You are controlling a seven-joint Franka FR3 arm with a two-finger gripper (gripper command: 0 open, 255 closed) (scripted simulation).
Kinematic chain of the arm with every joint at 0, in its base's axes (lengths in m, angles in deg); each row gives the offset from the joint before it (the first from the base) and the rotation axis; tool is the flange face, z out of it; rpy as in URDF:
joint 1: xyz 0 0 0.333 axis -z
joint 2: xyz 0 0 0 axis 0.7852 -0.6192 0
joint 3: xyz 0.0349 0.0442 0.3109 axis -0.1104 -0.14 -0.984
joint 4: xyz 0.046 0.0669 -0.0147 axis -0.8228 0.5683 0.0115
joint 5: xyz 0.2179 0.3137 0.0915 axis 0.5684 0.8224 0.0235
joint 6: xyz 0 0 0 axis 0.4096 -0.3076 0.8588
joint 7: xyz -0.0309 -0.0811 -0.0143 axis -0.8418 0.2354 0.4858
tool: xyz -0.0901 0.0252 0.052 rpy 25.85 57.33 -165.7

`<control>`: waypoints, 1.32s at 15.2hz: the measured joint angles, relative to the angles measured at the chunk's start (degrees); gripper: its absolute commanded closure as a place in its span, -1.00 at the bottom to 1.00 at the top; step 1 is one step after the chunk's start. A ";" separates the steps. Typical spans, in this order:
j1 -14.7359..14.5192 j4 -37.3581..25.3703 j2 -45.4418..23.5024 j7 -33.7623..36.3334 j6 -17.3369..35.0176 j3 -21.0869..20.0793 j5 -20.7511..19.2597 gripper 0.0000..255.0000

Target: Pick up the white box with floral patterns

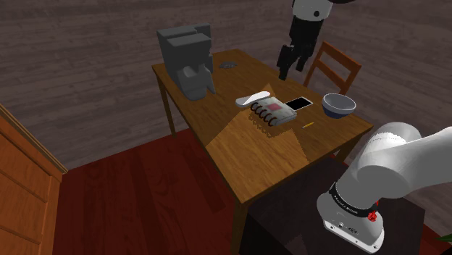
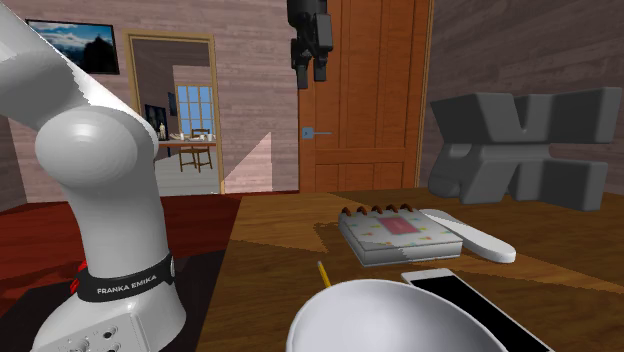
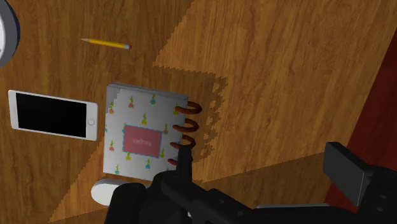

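White flower-printed spiral notebook — likely light, stiff, flat on the table — better pinched across its plain edges than the rings; gripper hangs spread, empty.

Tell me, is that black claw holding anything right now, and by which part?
Nothing is held. The gripper hangs open in the air, well above the white patterned box lying on the table.
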 measured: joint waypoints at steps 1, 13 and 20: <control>0.00 0.00 0.00 0.00 0.00 0.00 0.00 -1.00; 6.86 13.24 -10.70 21.57 21.32 -14.94 -15.30 -1.00; 15.57 13.29 -25.57 42.17 28.16 -23.59 -33.46 -1.00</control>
